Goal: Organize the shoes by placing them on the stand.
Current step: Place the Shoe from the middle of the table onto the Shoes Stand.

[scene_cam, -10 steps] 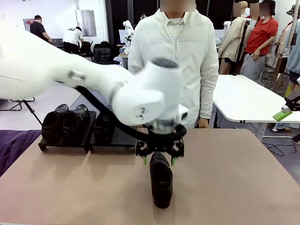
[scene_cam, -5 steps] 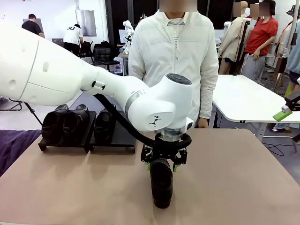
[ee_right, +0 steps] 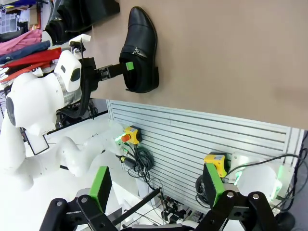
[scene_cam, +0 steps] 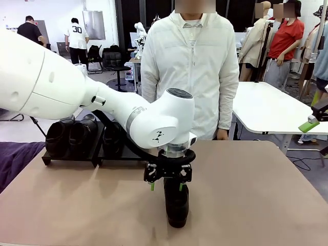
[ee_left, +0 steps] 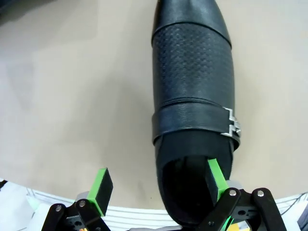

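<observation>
One black shoe (scene_cam: 176,205) with a buckled strap lies on the tan table, toe away from the robot. My left gripper (scene_cam: 165,186) hangs open over its heel end. In the left wrist view the shoe (ee_left: 192,91) runs up the picture. The left gripper (ee_left: 159,182) has one green pad at the shoe's opening, the other over bare table beside it. The black stand (scene_cam: 131,149) sits at the table's far left with three black shoes (scene_cam: 82,134) on it. My right gripper (ee_right: 156,185) is open and holds nothing, well back from the table; its view shows the lone shoe (ee_right: 139,48).
A person in a white jacket (scene_cam: 190,66) stands at the far edge, hands down. The tan table (scene_cam: 256,195) is bare to the right of the shoe. A purple cloth (scene_cam: 15,159) lies at the left edge. The right gripper's green pad (scene_cam: 309,125) shows at the right border.
The left gripper has come down over the shoe's heel end and shifted slightly left. The shoe and the right arm have not moved.
</observation>
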`<state>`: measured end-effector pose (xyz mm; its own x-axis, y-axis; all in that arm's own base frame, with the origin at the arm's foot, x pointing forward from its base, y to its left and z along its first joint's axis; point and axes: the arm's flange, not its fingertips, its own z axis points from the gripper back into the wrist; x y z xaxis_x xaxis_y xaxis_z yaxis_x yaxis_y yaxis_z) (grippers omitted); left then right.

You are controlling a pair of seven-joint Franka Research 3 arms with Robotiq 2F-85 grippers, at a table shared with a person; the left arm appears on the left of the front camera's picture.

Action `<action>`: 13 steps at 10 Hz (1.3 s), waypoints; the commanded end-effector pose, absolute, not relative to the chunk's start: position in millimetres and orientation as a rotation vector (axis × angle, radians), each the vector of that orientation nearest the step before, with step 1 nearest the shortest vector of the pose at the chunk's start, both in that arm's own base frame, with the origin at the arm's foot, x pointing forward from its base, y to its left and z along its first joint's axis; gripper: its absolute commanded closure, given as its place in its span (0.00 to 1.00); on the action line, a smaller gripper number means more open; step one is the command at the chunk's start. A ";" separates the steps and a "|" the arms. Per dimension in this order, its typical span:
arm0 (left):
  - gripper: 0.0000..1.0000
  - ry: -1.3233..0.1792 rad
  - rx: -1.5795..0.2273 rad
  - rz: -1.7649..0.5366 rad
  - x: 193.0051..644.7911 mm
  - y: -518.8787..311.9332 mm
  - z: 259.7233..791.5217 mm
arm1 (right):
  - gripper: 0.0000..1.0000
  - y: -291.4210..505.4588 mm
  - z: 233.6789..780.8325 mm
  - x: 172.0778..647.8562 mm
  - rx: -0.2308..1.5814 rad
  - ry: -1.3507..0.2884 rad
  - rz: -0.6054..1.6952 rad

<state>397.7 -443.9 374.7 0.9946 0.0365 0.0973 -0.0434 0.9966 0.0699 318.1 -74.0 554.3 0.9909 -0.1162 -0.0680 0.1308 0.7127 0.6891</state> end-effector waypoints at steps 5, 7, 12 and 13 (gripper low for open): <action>0.00 -0.029 0.034 0.047 406.6 -420.5 346.8 | 0.00 -76.2 555.8 318.2 0.772 0.016 -0.120; 0.70 -0.033 0.041 0.046 407.6 -420.2 343.8 | 0.00 -76.2 555.8 318.2 0.772 0.016 -0.120; 1.00 -0.030 0.015 0.041 408.1 -422.4 341.5 | 0.00 -76.2 555.8 318.2 0.772 0.016 -0.120; 1.00 -0.032 0.014 0.039 407.8 -423.1 341.3 | 0.00 -76.2 555.8 318.2 0.772 0.016 -0.120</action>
<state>408.8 -428.6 344.1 0.9979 0.0473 0.0447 -0.0486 0.9984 0.0292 318.2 -74.0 554.2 0.9909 -0.1163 -0.0682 0.1311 0.7127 0.6891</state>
